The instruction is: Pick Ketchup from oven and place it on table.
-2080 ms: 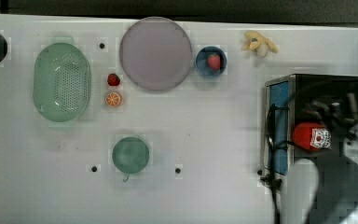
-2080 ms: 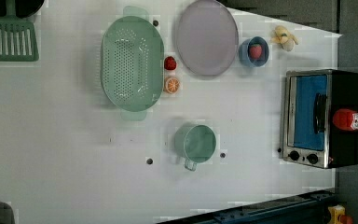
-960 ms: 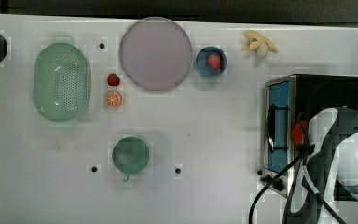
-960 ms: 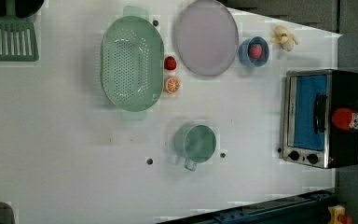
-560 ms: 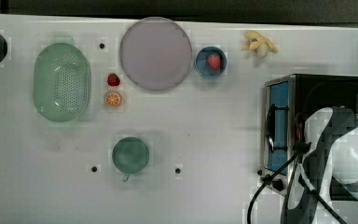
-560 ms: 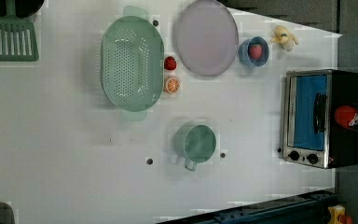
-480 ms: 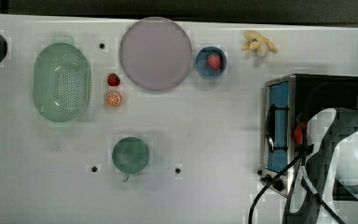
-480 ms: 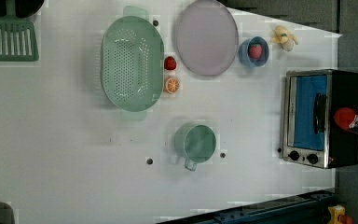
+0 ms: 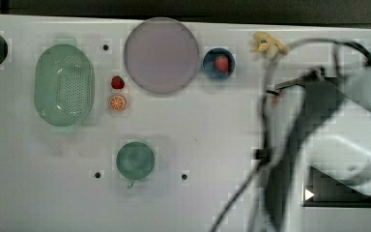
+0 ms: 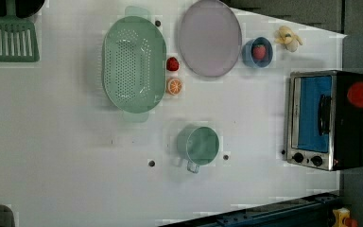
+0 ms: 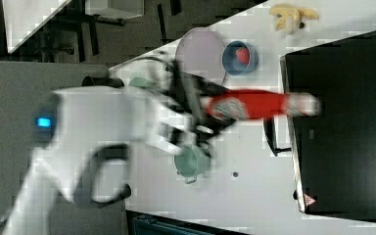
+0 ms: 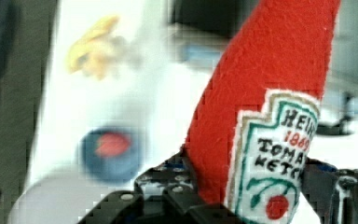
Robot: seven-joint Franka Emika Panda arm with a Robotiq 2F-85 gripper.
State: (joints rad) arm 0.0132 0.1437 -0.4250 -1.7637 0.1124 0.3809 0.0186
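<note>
The ketchup [image 11: 254, 105] is a red bottle with a white label and a white cap. In the right view its cap end reaches over the edge of the oven's black top [image 11: 342, 122]. My gripper [image 11: 210, 110] is shut on the bottle's lower end. In the wrist view the ketchup [image 12: 270, 93] rises between my dark fingers [image 12: 168, 196]. The left view shows the ketchup [image 10: 361, 94] as a red blur at the right edge of the oven [image 10: 321, 118]. In the top view my arm [image 9: 319, 135] covers most of the oven. The white table [image 10: 75, 142] spreads to the left view's left.
On the table lie a green colander [image 10: 133, 64], a lilac plate [image 10: 210, 38], a blue bowl with a strawberry [image 10: 257, 52], a banana [image 10: 288, 38], a green cup [image 10: 197, 145], a strawberry [image 10: 172, 64], an orange slice [image 10: 174, 86] and a green spatula [image 10: 12, 42].
My jaws have closed on the ketchup. In the left view the bottle has shifted toward the top. In the top view my arm has swung and looms much larger over the oven.
</note>
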